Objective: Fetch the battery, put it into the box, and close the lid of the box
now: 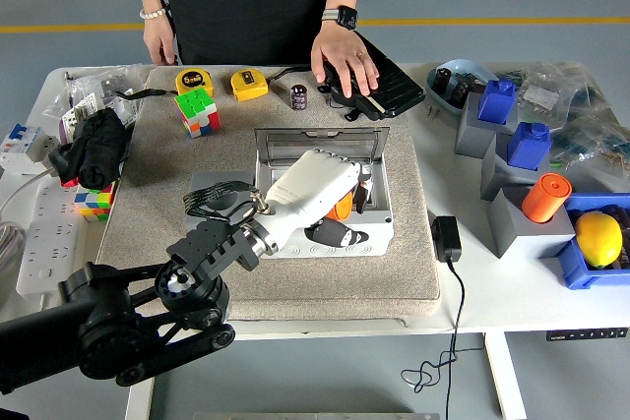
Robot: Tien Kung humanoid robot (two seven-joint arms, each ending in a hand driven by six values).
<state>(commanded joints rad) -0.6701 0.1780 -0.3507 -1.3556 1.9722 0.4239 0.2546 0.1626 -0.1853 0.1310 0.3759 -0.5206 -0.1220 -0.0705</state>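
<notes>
An orange cylindrical battery [342, 208] is held in my left hand [346, 211], whose white palm and black fingers are curled around it. The hand hangs over the open grey box [379, 233] at mid-table and covers most of its opening. I cannot tell whether the battery touches the box floor. The box's clear lid [325, 145] stands open at the far side. The grey holder [205, 187] left of the box is partly hidden behind my wrist cables. A second orange battery [544, 196] stands on a grey stand at the right.
A person at the far side rests one hand [345, 58] on a black device [394, 86]. A Rubik's cube [198, 110], two tape measures [250, 83], a small capacitor [299, 96], a black adapter [447, 238] and a blue bin with a lemon [598, 239] surround the mat.
</notes>
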